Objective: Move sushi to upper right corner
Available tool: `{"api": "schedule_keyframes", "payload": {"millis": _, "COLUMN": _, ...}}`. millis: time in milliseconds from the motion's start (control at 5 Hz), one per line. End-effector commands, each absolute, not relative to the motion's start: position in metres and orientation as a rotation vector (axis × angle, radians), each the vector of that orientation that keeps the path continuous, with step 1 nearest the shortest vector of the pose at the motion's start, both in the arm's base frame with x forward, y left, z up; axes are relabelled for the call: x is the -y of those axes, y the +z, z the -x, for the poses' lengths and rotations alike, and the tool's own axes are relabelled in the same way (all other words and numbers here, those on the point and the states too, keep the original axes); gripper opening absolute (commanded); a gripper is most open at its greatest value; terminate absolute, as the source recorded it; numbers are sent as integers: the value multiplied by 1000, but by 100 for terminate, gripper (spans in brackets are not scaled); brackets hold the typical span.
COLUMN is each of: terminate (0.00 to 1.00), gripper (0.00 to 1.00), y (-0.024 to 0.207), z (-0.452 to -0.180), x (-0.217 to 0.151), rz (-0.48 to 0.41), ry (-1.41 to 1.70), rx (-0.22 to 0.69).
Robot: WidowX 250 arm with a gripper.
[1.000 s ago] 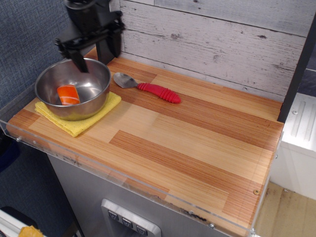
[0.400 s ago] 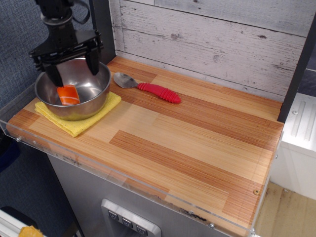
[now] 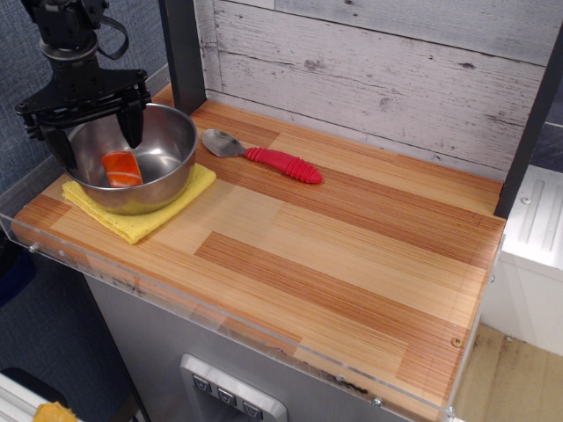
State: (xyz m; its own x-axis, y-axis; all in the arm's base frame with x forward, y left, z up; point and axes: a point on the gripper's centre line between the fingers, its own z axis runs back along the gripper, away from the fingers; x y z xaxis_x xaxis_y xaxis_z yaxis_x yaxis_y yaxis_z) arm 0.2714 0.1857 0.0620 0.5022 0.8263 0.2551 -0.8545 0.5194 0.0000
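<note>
The sushi (image 3: 121, 168) lies inside the steel bowl (image 3: 171, 171) at the far left, the bowl sitting on a yellow cloth (image 3: 141, 221). Above it hangs the gripper (image 3: 98, 139), fingers spread wide and holding nothing. A red-handled spoon (image 3: 268, 156) lies just right of the bowl. The upper right corner (image 3: 457, 189) is well apart.

We see our gripper (image 3: 98, 136) pointing straight down, its two black fingers (image 3: 133, 123) spread wide, holding nothing.
</note>
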Motion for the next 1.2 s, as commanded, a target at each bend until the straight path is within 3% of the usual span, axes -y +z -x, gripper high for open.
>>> {"api": "schedule_keyframes", "payload": {"millis": 0, "terminate": 0, "gripper": 100, "y": 44, "z": -282, "x": -196, "rz": -169, "ry": 1042, "rx": 205}}
{"api": "schedule_keyframes", "payload": {"millis": 400, "terminate": 0, "gripper": 100, "y": 31, "z": -293, "x": -189, "rz": -184, "ry": 1032, "rx": 209}}
{"api": "schedule_keyframes", "payload": {"millis": 600, "terminate": 0, "gripper": 0, "y": 32, "z": -298, "x": -185, "rz": -177, "ry": 1034, "rx": 228}}
{"api": "schedule_keyframes", "payload": {"millis": 1000, "terminate": 0, "gripper": 0, "y": 41, "z": -303, "x": -180, "rz": -127, "ry": 1060, "rx": 264}}
